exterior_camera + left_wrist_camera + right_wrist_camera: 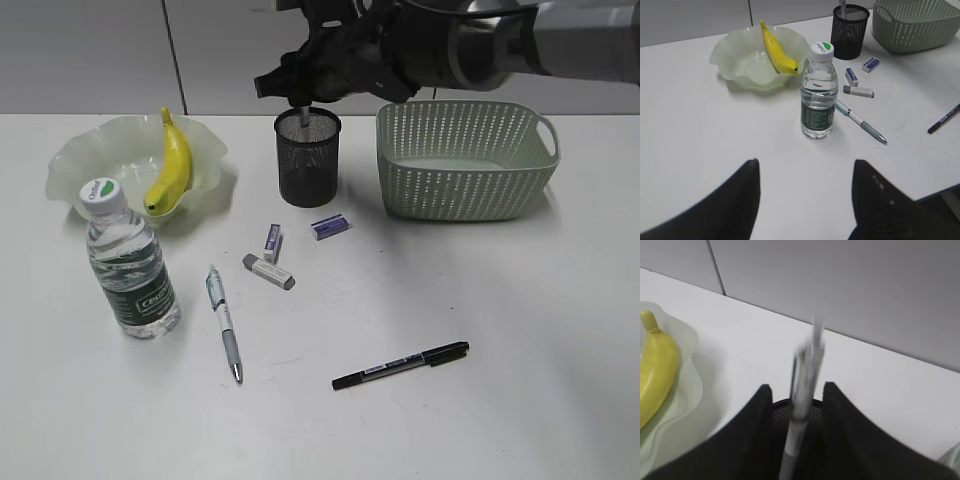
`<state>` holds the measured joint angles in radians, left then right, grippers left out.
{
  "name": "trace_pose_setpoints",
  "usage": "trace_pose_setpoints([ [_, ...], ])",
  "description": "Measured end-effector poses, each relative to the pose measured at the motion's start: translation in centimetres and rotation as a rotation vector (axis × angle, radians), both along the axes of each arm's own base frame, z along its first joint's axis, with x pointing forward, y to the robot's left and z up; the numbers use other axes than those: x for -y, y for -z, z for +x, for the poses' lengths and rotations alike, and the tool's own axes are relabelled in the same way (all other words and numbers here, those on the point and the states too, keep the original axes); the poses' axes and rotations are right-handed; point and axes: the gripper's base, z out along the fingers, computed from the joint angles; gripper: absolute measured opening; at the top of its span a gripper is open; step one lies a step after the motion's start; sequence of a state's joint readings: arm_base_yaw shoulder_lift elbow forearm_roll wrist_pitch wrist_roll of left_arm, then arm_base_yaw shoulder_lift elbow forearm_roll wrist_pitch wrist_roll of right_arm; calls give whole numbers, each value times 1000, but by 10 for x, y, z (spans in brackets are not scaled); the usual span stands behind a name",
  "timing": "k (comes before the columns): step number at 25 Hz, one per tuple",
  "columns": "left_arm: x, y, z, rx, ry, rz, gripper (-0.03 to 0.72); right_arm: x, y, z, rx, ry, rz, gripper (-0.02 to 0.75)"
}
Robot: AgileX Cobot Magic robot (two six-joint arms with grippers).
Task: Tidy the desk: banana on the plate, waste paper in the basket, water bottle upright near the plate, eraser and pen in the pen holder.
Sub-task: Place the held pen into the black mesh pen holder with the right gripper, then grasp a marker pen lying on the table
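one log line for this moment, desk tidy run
right pincer: open, pen dropping into pen holder | left pincer: open, empty | banana on plate | bottle upright

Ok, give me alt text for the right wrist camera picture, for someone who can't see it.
Between two black gripper fingers, a blurred grey pen stands over the black mesh pen holder. A yellow banana lies in the pale-green wavy plate at left, on a white desk.

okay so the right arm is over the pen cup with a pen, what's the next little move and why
Probably lift the right gripper straight up, clear of the pen holder. Its jaws look parted around a blurred pen whose lower end is already inside the cup, so it seems to be dropping in. Another pen, a black marker and erasers still lie on the desk.
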<state>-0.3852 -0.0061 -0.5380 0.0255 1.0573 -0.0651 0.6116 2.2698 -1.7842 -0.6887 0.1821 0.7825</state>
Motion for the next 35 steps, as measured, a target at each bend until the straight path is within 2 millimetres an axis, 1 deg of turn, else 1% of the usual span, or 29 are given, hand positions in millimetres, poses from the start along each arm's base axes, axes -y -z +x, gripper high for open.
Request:
trace_pose_setpoints([
  [2, 0, 0, 0, 0, 0, 0, 436, 0, 0, 0, -1, 1, -2, 403],
  [4, 0, 0, 0, 0, 0, 0, 436, 3, 0, 0, -16, 22, -18, 454],
  [5, 0, 0, 0, 0, 0, 0, 436, 5, -3, -1, -27, 42, -26, 466],
  [7, 0, 0, 0, 0, 0, 0, 436, 14, -18, -6, -68, 116, -51, 475],
  [8, 0, 0, 0, 0, 0, 0, 436, 20, -28, -9, -96, 159, -54, 477],
  [9, 0, 0, 0, 0, 0, 0, 436, 28, -42, -15, -128, 207, -77, 477],
  [11, 0, 0, 0, 0, 0, 0, 436, 44, -68, -30, -196, 268, -156, 461],
  [13, 0, 0, 0, 0, 0, 0, 436, 58, -96, -47, -230, 253, -253, 424],
  [15, 0, 0, 0, 0, 0, 0, 436, 70, -116, -62, -271, 229, -327, 371],
  [17, 0, 0, 0, 0, 0, 0, 435, 83, -132, -80, -312, 227, -383, 329],
  [20, 0, 0, 0, 0, 0, 0, 435, 103, -146, -108, -351, 218, -428, 279],
  [21, 0, 0, 0, 0, 0, 0, 435, 109, -146, -118, -367, 213, -437, 265],
  [22, 0, 0, 0, 0, 0, -1, 435, 116, -150, -130, -374, 208, -428, 256],
  [24, 0, 0, 0, -1, 2, -3, 435, 133, -148, -157, -403, 191, -428, 249],
  [25, 0, 0, 0, -1, 3, -4, 435, 140, -143, -169, -422, 180, -434, 246],
  [26, 0, 0, 0, -1, 3, -4, 435, 149, -144, -183, -419, 172, -424, 246],
  [28, 1, 0, 0, -2, 4, -6, 435, 167, -137, -212, -429, 152, -415, 246],
  [30, 1, 0, 1, -8, 5, -4, 435, 187, -135, -242, -409, 140, -392, 246],
  [32, 3, 0, 4, -30, 7, 2, 435, 206, -128, -271, -402, 135, -378, 244],
  [34, 5, 0, 9, -57, 8, 10, 435, 226, -124, -300, -362, 133, -347, 244],
  [35, 6, 0, 12, -76, 9, 17, 435, 234, -120, -312, -350, 133, -339, 244],
])
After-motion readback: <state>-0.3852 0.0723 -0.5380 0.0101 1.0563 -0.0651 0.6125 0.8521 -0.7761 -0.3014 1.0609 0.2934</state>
